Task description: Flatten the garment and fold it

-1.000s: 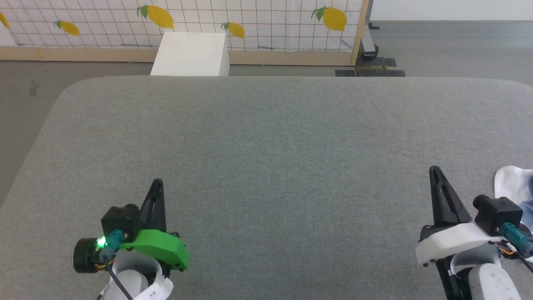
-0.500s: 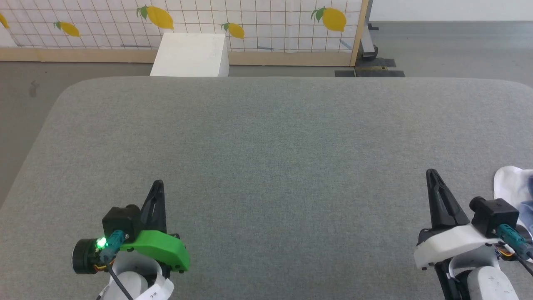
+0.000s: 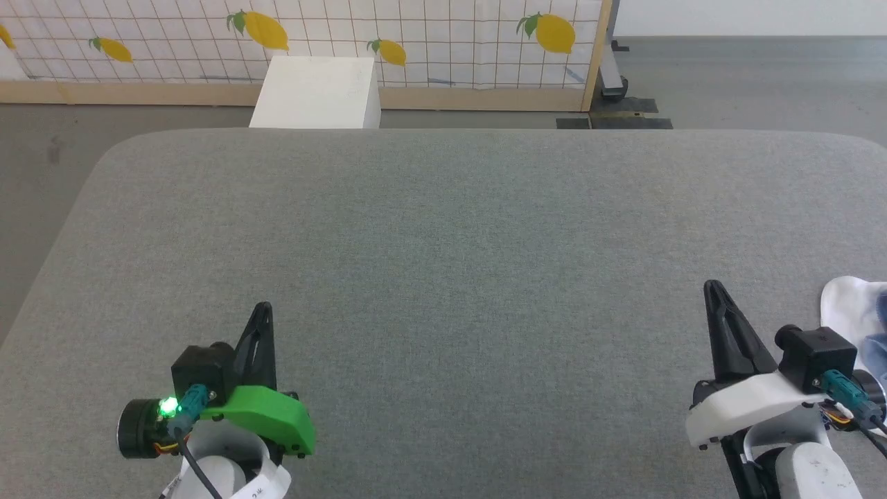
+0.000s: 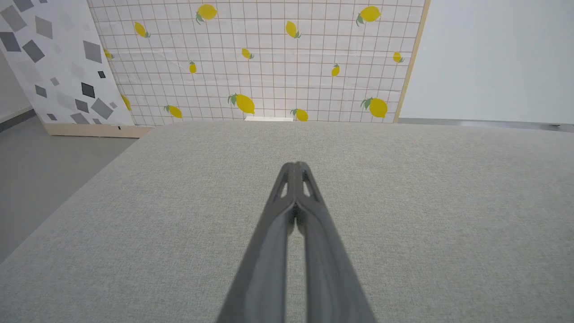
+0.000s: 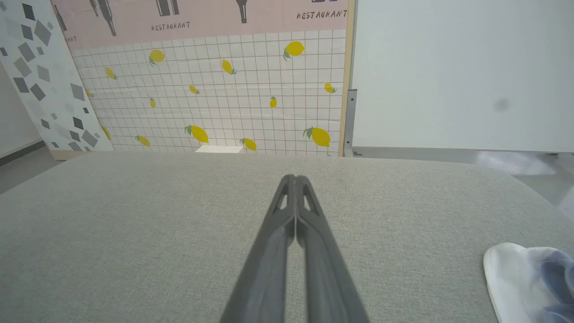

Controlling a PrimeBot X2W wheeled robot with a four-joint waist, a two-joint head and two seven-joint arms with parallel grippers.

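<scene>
Far left in the head view: grey floor (image 3: 41, 159) beside the rounded corner of a grey fabric-covered table (image 3: 443, 229). Lower left, over the table's near edge: the left gripper (image 3: 263, 307), dark fingers pressed together tip to tip, pinching nothing, pointing toward the far edge. Behind those fingers, a green wrist cover (image 3: 270, 416) and a lit green light (image 3: 166, 406). Beyond the far edge, left of centre: a white box (image 3: 315, 86), backed by a gridded screen (image 3: 443, 34) printed with lemons and framed in pale wood. Across the middle: the table's grey weave, lying flat. Lower right: the right gripper (image 3: 714, 285), likewise closed tight on nothing, tilted slightly leftward, rising from a white wrist cover (image 3: 745, 405). Just right of that gripper, at the table's right side and cut off by the picture's edge: the garment (image 3: 842, 308), a rumpled heap of white and light blue fabric, resting on the cloth, apart from both grippers. Same heap at lower right in the right wrist view, off to the side of the closed fingers, untouched.
</scene>
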